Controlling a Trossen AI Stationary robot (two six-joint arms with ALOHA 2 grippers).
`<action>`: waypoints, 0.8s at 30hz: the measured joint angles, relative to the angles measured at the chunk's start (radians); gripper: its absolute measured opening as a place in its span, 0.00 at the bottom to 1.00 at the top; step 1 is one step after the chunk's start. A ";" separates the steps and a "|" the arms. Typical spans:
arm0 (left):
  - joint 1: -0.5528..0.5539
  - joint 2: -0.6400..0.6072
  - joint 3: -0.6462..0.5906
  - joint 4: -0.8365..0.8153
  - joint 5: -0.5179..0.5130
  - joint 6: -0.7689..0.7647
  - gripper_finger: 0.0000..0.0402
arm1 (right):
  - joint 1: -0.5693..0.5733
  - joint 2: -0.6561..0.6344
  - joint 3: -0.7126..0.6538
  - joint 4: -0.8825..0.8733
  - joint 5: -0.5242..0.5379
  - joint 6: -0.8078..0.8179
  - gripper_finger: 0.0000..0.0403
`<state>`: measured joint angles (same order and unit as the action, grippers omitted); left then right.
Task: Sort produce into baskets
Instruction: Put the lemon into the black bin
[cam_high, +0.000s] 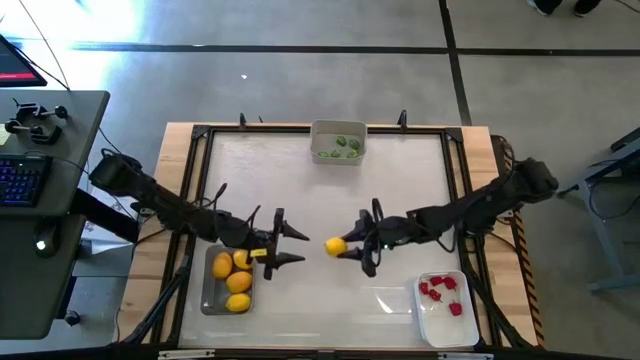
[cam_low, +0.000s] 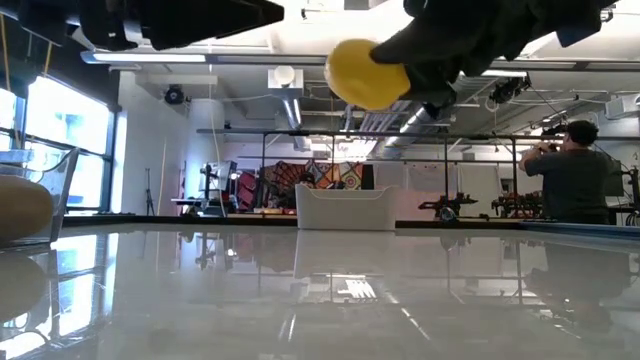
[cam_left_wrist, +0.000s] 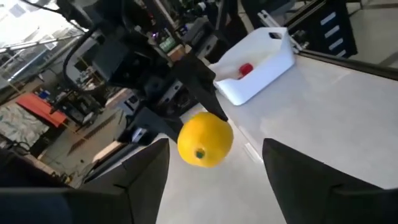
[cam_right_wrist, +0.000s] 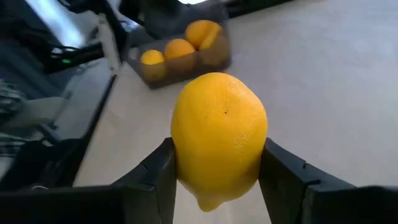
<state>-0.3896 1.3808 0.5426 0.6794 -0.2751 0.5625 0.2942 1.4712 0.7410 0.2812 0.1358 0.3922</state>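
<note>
1. The right gripper (cam_high: 350, 247) is clamped on a lemon (cam_high: 335, 246), held above the table's middle.
2. The left gripper (cam_high: 292, 244) gapes wide just left of it, fingers pointed at the fruit (likely a handover).
3. The lemon bin (cam_high: 227, 281) lies farther left, nearer the left arm.
4. The lemon is held well clear of the table.

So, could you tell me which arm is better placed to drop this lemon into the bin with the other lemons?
Left. Its open gripper sits beside the lemon bin, facing the lemon the right gripper holds out mid-table.
</note>
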 joint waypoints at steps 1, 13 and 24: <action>-0.006 0.011 0.008 -0.001 0.000 0.000 0.62 | 0.003 0.014 0.000 0.023 -0.011 0.000 0.40; -0.039 0.222 0.156 0.000 -0.059 0.036 0.62 | 0.002 0.045 -0.001 0.127 -0.074 -0.006 0.40; -0.043 0.260 0.193 -0.001 -0.129 0.052 0.62 | 0.009 0.068 0.000 0.188 -0.105 0.006 0.40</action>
<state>-0.4324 1.6405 0.7357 0.6780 -0.4041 0.6144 0.3034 1.5395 0.7406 0.4691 0.0310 0.3984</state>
